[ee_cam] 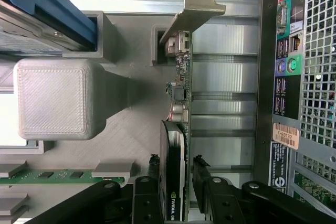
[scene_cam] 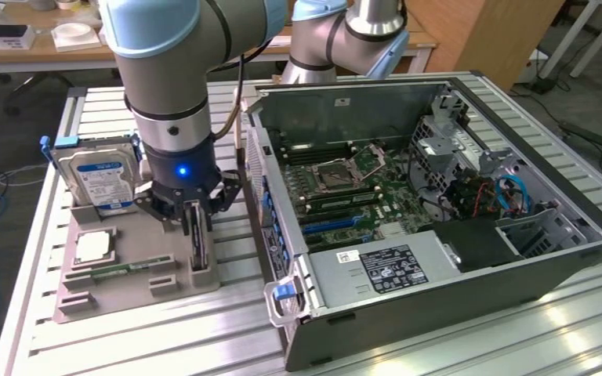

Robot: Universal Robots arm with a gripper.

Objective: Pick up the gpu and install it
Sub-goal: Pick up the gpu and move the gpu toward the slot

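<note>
On grey holder (ee_cam: 123,129), slim black gpu (ee_cam: 173,187) edge-on, silver bracket (ee_cam: 195,3) at 1 end, gripper (ee_cam: 176,160) jaws apart astride it

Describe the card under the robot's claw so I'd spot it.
Beside the open computer case lies a gray parts tray. The gpu stands on edge in its slot nearest the case, under the gripper: thin and black, unlike the silver hard drive.
</note>
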